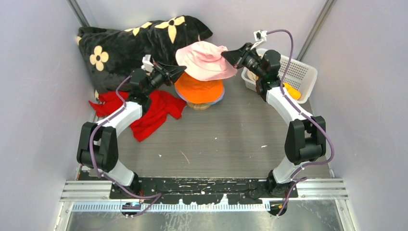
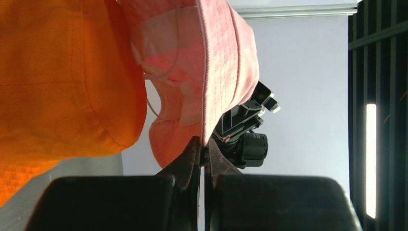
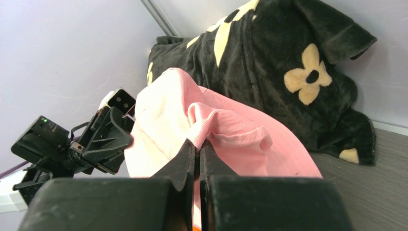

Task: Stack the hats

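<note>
Table (image 1: pixel 216 144): pink hat (image 1: pixel 204 60) half-hiding orange hat (image 1: pixel 199 91)

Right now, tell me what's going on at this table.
Both arms hold the pink hat between them: the left gripper and the right gripper are each shut on opposite edges of its brim. It hangs spread over the orange hat and has not yet been let go.
</note>
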Robot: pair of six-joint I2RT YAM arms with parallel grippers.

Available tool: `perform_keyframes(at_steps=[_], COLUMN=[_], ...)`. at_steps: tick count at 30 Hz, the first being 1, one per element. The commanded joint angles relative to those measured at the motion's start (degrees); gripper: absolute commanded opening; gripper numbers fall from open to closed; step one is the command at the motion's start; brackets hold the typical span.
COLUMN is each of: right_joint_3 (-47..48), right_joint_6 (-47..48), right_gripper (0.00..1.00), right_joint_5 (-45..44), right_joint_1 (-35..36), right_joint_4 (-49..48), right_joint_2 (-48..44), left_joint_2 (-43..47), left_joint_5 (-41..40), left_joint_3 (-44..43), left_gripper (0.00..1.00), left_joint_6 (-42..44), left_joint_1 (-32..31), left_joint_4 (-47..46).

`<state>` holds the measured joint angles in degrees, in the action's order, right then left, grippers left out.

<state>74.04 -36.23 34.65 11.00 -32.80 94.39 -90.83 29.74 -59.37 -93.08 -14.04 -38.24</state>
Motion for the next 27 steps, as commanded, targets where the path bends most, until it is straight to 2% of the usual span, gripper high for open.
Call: perform_keyframes(at_steps=[1, 10, 18, 20, 27], right_joint_3=[0.1, -2.2, -2.9, -3.4, -9.1], right_joint_6=[1.2, 3.0, 4.7, 5.4, 6.1], right_gripper=[0.01, 0.01, 0.03, 0.12, 0.61], right_joint_5=[0.7, -0.4, -1.3, -1.4, -3.8], right_joint_1=[1.4, 4.5, 6.2, 6.5, 6.2], right_joint_4=[-0.4, 0.6, 1.9, 2.4, 0.3], right_joint_2=[-1.8, -1.8, -1.5, -1.6, -4.4], left_joint_2=[3.9, 5.1, 2.7, 1.6, -5.7], left_joint_5=[0.7, 1.0, 2.9, 3.5, 6.7], left_joint_3=[1.7, 9.2, 12.1, 12.5, 12.9], left_gripper=[0.0, 0.0, 0.0, 0.0, 0.0], left_joint_6=[-0.3, -0.7, -0.7, -0.6, -0.8], left_joint_1=[0.6, 3.8, 6.3, 6.5, 7.1], left_joint_4=[-0.9, -3.8, -8.0, -9.2, -16.4])
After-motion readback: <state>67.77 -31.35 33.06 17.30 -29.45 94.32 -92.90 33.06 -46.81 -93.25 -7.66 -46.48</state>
